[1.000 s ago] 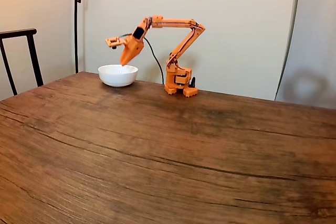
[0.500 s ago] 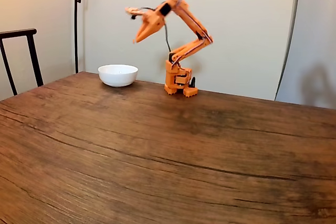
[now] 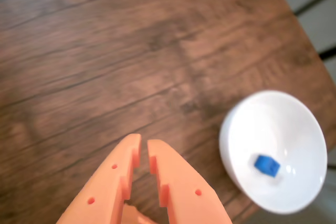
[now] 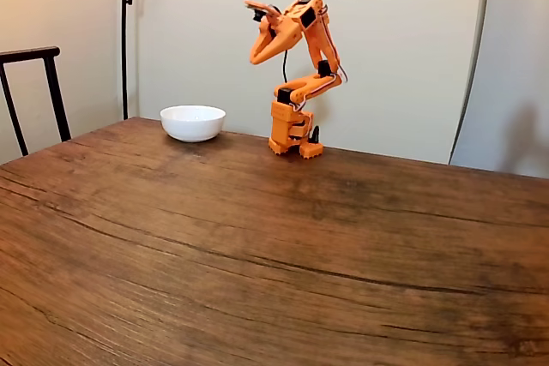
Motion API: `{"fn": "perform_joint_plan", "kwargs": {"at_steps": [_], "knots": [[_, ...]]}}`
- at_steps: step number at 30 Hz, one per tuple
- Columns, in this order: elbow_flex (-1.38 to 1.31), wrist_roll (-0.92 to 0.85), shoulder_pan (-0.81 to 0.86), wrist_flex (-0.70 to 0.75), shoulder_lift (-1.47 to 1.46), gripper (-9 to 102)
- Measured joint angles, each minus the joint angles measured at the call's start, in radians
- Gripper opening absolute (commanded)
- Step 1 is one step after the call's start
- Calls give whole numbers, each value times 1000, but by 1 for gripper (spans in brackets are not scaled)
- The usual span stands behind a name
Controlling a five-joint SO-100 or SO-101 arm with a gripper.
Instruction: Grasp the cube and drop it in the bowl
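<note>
The small blue cube [image 3: 267, 165] lies inside the white bowl [image 3: 294, 124] at the lower right of the wrist view. In the fixed view the bowl [image 4: 192, 123] stands at the table's far left, its inside hidden by the rim. My orange gripper [image 3: 144, 148] hangs high over bare wood, left of the bowl in the wrist view, its fingers nearly together with only a thin slit and nothing between them. In the fixed view the gripper [image 4: 255, 59] is raised well above the table, up and to the right of the bowl, with the arm folded over its base [image 4: 292, 135].
The wooden table [image 4: 274, 246] stretches wide toward the camera. A dark chair [image 4: 34, 92] stands at the left edge and a lamp pole [image 4: 125, 32] rises behind the bowl. The table's edge runs just past the bowl in the wrist view.
The arm has pulled up and back from just above the bowl, folding over its base. The gripper moved right and higher.
</note>
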Motion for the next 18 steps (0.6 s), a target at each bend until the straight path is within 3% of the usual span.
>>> {"fn": "perform_joint_plan", "kwargs": {"at_steps": [9, 18], "knots": [[-3, 11, -339, 0, 3, 0], [-3, 137, -402, -52, 72, 0]]}}
